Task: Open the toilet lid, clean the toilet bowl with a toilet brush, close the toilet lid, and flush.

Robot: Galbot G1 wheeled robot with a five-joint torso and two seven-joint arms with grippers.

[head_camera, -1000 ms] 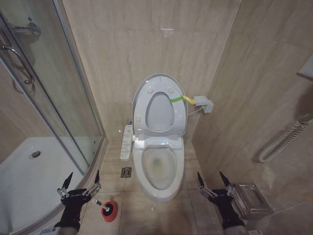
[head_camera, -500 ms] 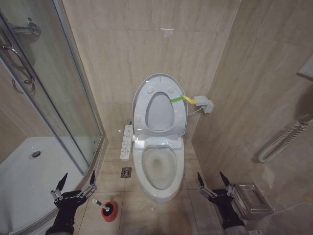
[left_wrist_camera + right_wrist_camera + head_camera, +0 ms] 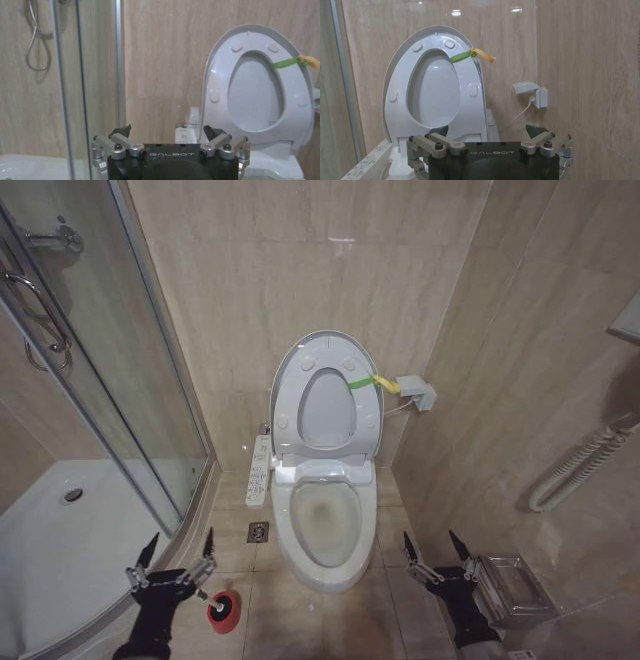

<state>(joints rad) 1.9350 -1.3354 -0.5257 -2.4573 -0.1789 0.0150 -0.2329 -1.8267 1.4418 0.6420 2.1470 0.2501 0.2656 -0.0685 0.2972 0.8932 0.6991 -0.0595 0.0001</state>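
- Standing upright against the far wall, the toilet lid (image 3: 327,402) leaves the toilet bowl (image 3: 322,525) exposed.
- The toilet brush (image 3: 222,610) sits in its red holder on the floor, near left of the bowl.
- The left gripper (image 3: 180,556), fingers spread, hovers just beside the brush; a misaligned descent could topple the holder.
- The right gripper (image 3: 436,552) waits spread, near right.
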